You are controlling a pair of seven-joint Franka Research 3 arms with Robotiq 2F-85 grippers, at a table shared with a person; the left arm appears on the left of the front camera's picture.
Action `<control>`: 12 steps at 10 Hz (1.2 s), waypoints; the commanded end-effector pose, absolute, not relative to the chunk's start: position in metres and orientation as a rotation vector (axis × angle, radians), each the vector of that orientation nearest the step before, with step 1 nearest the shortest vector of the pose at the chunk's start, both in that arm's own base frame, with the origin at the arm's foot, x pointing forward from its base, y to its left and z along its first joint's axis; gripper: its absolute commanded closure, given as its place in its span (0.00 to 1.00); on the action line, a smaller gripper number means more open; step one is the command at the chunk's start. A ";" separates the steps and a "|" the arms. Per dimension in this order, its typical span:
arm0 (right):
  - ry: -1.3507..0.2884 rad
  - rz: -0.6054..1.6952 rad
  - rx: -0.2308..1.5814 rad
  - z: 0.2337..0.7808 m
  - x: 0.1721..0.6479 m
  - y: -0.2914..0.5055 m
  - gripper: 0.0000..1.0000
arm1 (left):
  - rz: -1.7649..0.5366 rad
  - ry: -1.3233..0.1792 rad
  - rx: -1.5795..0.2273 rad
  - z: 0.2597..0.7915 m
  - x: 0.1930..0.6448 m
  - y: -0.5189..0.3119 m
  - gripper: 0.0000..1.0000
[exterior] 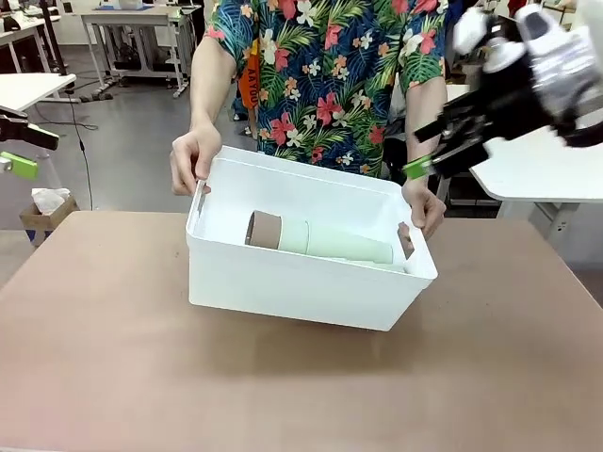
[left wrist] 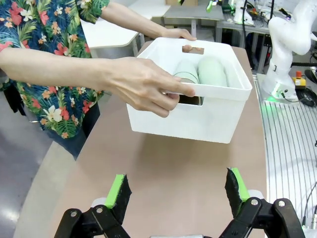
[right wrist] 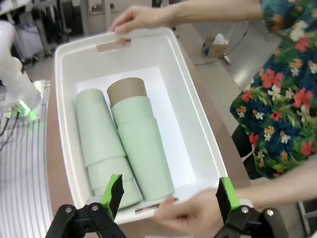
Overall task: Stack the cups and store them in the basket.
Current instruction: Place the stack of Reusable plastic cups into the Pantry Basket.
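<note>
Since the pale mint green and brown tapered plastic cups [right wrist: 130, 136] already lay nested on their sides inside the large white rectangular plastic basket [exterior: 283, 282], the stacking and storing looked finished, and little seemed left beyond the basket being carried off. The basket was held tilted above the brown table [exterior: 113, 358], with the person's hand [exterior: 193, 158] at one slot handle and the person's other hand [exterior: 426, 207] at the opposite one. The right wrist view, looking straight down, showed two rows of cups side by side, one capped by the brown cup [right wrist: 127, 90]; the front view showed only a single row. The left gripper [left wrist: 178, 191] hovered over bare table with its fingers spread and empty. The right gripper [right wrist: 169, 196] hung above the basket's near rim, fingers likewise apart and holding nothing.
</note>
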State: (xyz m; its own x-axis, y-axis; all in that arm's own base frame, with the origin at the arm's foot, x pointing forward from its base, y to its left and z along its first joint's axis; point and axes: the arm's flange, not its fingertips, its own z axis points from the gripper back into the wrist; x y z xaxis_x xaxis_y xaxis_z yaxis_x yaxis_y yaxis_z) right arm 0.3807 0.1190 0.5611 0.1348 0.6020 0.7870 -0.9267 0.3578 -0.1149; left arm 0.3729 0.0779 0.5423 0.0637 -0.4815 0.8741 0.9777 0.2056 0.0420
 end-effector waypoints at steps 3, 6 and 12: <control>-0.931 1.095 0.536 0.569 0.366 0.007 0.00 | -1.251 -0.927 -0.689 0.544 0.372 0.078 0.00; -0.986 1.110 0.583 0.564 0.361 -0.037 0.00 | -1.251 -0.927 -0.689 0.544 0.372 0.078 0.00; -0.968 1.083 0.561 0.571 0.357 -0.037 0.00 | -1.251 -0.927 -0.689 0.544 0.372 0.078 0.00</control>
